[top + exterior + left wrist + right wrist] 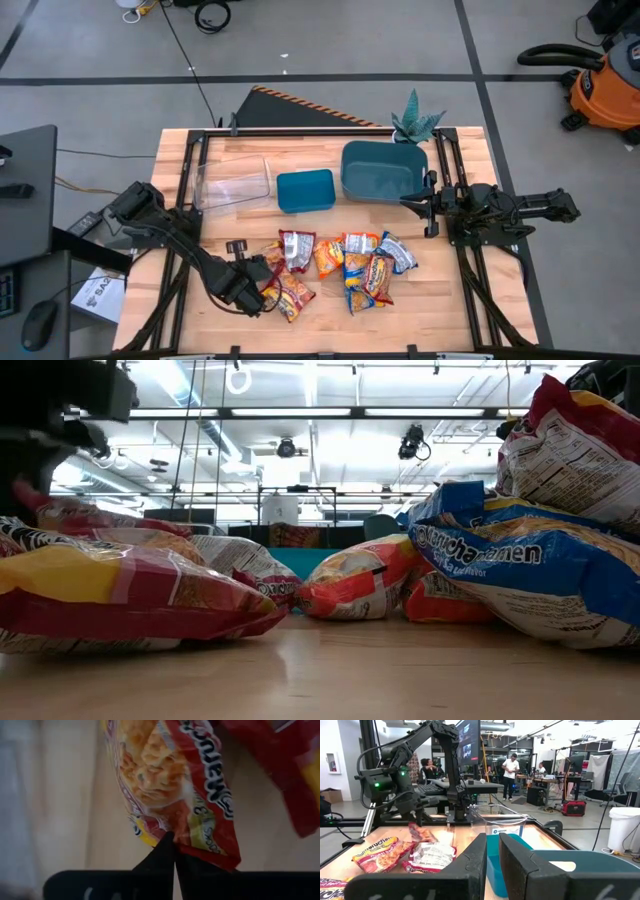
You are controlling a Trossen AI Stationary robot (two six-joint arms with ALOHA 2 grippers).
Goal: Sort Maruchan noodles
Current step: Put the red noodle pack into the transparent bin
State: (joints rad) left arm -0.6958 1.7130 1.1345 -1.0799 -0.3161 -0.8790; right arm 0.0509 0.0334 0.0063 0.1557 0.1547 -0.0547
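Clear box [233, 183], teal bins [384, 170]: seemingly unfilled.

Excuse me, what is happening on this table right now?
The robot is sorting ramen packets. The left gripper has shut on the edge of a red packet at the left end of the packet pile. The right gripper waits beside the large teal bin; its fingers are slightly apart.

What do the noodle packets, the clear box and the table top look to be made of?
Noodle packets: thin glossy plastic film, going by the crinkles and glare. The red one pinched by the shut left gripper creases at its edge. Clear box: see-through rigid plastic, probably; the wood shows through it. Table top: pale wood planks, satin finish, seams visible.
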